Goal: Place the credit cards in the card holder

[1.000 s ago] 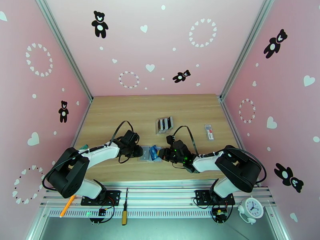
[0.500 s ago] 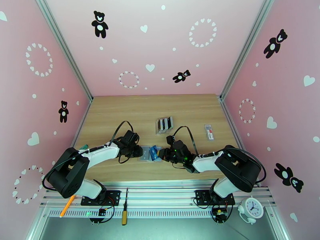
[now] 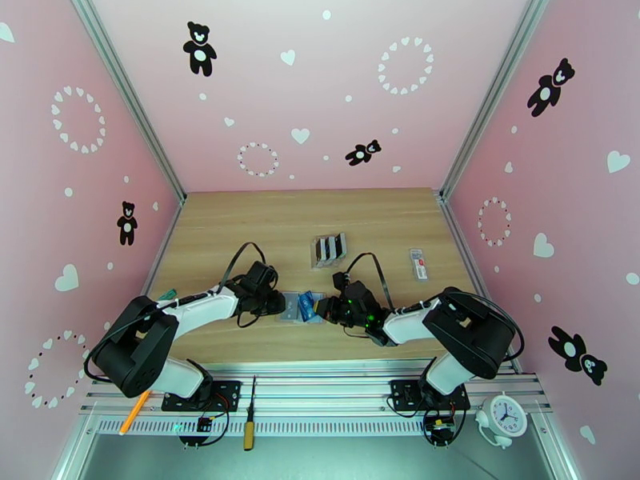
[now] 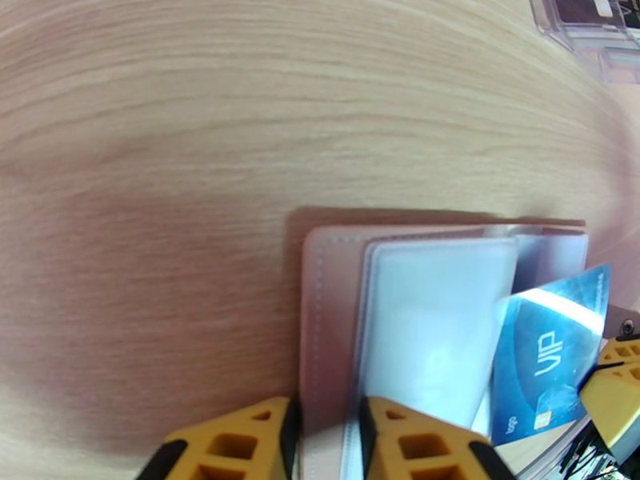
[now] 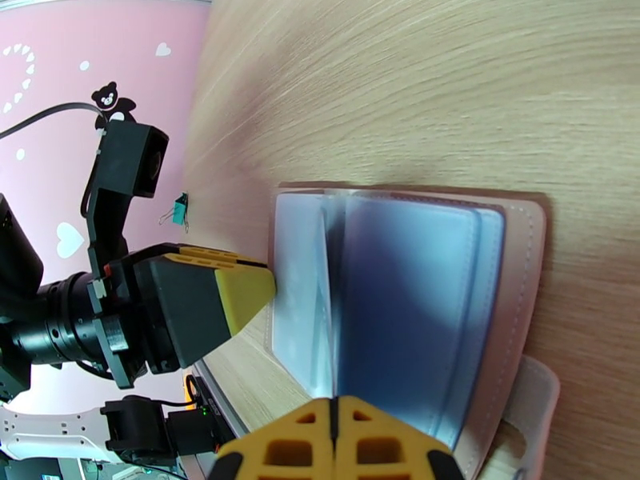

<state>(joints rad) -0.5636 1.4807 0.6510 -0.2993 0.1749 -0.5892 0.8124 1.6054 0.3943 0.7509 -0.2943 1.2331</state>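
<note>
The tan-pink card holder (image 3: 291,308) lies open on the table between the two arms, its clear sleeves fanned up. In the left wrist view my left gripper (image 4: 324,414) is open at the left edge of the card holder (image 4: 328,314), a strip of the cover showing between its fingers. A blue credit card (image 4: 548,354) marked VIP stands tilted at the sleeves on the right side. My right gripper (image 5: 334,414) is shut on that credit card (image 5: 408,314), which stretches forward over the card holder (image 5: 524,298). From above, the left gripper (image 3: 278,304) and right gripper (image 3: 322,307) face each other across the credit card (image 3: 306,302).
A clear rack (image 3: 330,250) with upright dark cards stands just behind the holder, its corner also at the rack (image 4: 584,18) in the left wrist view. A small white and red item (image 3: 418,264) lies to the right. Pink walls close in three sides.
The right arm's elbow has shifted slightly left. Both grippers, the holder and the card stay almost where they were.
</note>
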